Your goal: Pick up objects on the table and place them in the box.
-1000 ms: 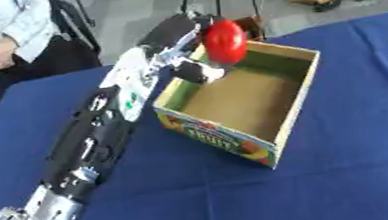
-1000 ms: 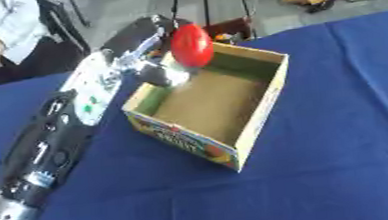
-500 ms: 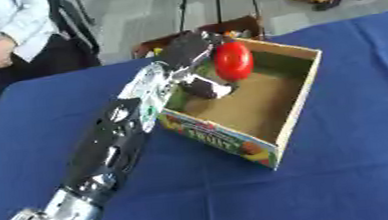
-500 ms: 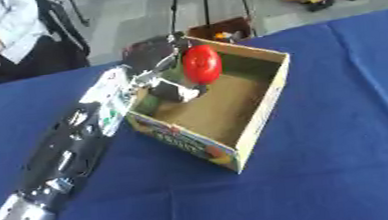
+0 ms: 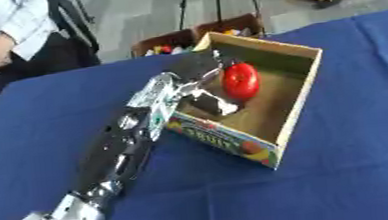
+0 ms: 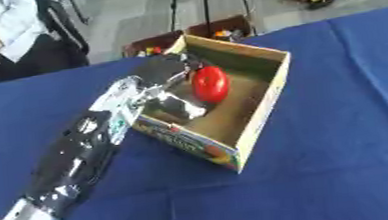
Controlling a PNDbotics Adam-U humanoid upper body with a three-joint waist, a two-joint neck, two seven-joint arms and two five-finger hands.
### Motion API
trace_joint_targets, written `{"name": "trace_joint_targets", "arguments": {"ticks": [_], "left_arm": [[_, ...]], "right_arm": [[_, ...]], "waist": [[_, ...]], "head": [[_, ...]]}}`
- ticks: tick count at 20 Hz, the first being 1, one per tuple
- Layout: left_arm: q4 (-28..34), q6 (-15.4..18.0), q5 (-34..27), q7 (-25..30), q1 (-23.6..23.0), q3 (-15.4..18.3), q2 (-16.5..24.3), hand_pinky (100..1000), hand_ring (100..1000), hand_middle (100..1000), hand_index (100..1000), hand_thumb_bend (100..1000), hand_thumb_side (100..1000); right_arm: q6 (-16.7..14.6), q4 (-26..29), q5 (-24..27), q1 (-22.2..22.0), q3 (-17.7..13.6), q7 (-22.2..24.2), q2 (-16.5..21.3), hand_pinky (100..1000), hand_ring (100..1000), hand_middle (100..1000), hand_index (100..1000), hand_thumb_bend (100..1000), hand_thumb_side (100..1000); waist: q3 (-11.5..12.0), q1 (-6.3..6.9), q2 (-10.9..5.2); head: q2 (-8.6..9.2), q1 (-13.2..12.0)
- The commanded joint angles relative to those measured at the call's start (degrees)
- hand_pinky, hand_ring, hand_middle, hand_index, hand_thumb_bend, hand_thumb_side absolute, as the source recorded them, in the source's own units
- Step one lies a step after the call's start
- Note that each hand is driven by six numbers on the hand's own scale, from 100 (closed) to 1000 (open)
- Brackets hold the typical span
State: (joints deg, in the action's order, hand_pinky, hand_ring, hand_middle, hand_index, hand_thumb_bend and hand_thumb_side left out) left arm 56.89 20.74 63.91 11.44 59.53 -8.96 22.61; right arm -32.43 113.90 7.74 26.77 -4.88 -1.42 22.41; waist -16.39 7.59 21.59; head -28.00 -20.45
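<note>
Left robot hand (image 5: pixel 200 84) clamped on apple (image 5: pixel 240 81) inside box (image 5: pixel 304 95) | lower to floor, then uncurl | right robot hand unseen

The left hand (image 5: pixel 201 76) is blurred, so its grip on the red object (image 5: pixel 240 81) cannot be told. The box (image 5: pixel 301 103) hides the surface at twelve o'clock.

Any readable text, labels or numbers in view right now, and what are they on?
"FRUIT" (best guess, blurred): large letters on the box's printed front wall, beside fruit pictures.
Nothing else reads: no marking shows on the red fruit, the left hand or the blue table.
</note>
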Motion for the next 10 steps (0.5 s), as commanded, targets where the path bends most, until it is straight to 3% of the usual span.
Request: {"name": "trace_joint_targets", "arguments": {"ticks": [1, 4, 7, 10], "left_arm": [[1.34, 1.20, 0.05, 1.55, 0.97, -0.18, 0.63, 412, 769, 852, 1000, 172, 639], [2.90, 1.01, 0.06, 1.13, 1.01, -0.04, 0.92, 516, 839, 931, 1000, 246, 685], [5.36, -1.23, 0.70, -4.02, 1.26, 1.03, 1.23, 666, 908, 994, 1000, 505, 828], [6.26, -3.36, 1.99, -10.90, 1.06, 0.97, 1.25, 736, 942, 1000, 1000, 611, 917]], "right_arm": [[0.12, 0.69, 0.51, 0.65, -0.20, -0.13, 0.63, 853, 894, 632, 832, 100, 859], [0.25, 0.69, 0.58, 0.56, -0.11, -0.05, 0.51, 854, 894, 632, 832, 100, 860], [0.37, 0.69, 0.64, 0.46, -0.07, 0.03, 0.34, 855, 895, 631, 832, 100, 862], [0.34, 0.69, 0.79, 0.46, -0.03, 0.11, 0.28, 854, 894, 631, 830, 100, 861]], "waist": [[0.14, -0.08, -0.43], [0.26, -0.17, -0.58], [0.43, -0.37, -0.71], [0.55, -0.58, -0.82]], "head": [[-0.13, 0.28], [-0.24, 0.33], [-0.19, 0.31], [-0.13, 0.31]]}}
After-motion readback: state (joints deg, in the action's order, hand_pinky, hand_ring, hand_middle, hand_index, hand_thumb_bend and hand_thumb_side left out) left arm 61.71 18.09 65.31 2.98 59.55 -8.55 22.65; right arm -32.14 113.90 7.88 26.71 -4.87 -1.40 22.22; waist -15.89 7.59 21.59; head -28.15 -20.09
